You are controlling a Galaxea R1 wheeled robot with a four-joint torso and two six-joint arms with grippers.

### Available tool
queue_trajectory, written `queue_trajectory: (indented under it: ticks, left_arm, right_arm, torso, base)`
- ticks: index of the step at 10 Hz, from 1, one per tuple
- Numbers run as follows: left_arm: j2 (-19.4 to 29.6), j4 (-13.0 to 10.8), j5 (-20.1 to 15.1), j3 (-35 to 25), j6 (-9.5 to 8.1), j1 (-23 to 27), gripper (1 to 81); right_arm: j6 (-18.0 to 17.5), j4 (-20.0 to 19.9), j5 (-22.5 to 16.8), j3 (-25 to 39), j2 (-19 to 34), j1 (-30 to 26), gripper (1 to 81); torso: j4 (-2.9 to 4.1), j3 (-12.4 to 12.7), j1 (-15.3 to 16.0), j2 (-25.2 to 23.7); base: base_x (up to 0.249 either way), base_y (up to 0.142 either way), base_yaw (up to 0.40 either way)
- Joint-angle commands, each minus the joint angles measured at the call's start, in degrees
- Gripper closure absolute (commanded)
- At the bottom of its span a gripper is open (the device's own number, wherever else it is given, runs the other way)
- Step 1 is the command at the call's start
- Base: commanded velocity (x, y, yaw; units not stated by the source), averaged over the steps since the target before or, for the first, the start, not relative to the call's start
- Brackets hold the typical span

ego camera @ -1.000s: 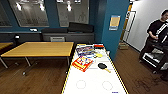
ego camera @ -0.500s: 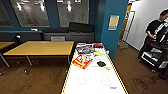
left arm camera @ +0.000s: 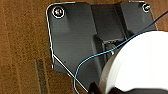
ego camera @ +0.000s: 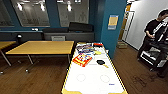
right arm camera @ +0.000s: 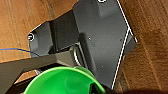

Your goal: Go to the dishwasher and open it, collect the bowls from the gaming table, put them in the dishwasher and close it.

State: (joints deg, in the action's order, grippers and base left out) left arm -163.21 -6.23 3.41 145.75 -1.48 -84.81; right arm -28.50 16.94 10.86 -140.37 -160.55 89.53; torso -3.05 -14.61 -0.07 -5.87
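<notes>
The gaming table (ego camera: 92,80) stands straight ahead in the head view, with a long white top, yellow sides and its near end at the picture's lower edge. A white bowl (left arm camera: 140,65) looms large in the left wrist view, held above the wooden floor in my left gripper (left arm camera: 105,87). In the right wrist view a green bowl (right arm camera: 65,81) hangs over the floor in my right gripper (right arm camera: 97,87). The dishwasher is out of view.
Colourful boxes (ego camera: 82,59), a black paddle (ego camera: 100,62) and small items lie on the gaming table's far half. A wooden table (ego camera: 42,47) stands to its left. A teal pillar (ego camera: 112,25) rises behind. At the right a person (ego camera: 153,32) stands by a control rig (ego camera: 155,53).
The head camera has drawn back slightly, so the gaming table's near end now shows. Nothing on the table has moved.
</notes>
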Motion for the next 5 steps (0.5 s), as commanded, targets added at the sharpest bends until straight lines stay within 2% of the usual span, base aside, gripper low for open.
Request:
queue_trajectory:
  ticks: [1, 5]
  left_arm:
    - [-1.5, -0.5, -3.1, 2.6, 0.33, 1.4, 81.1]
    - [-1.9, -0.6, -3.2, 2.6, 0.33, 1.3, 81.1]
  right_arm:
    - [0.2, 0.9, -2.7, -0.5, 0.8, -1.6, 81.1]
    - [0.3, 1.0, -3.0, -2.1, -0.9, -1.8, 81.1]
  torso:
    - [0.00, 0.0, 0.1, 0.0]
    - [0.00, 0.0, 0.1, 0.0]
  base:
    - [-0.107, 0.000, 0.000]
    - [-0.107, 0.000, 0.000]
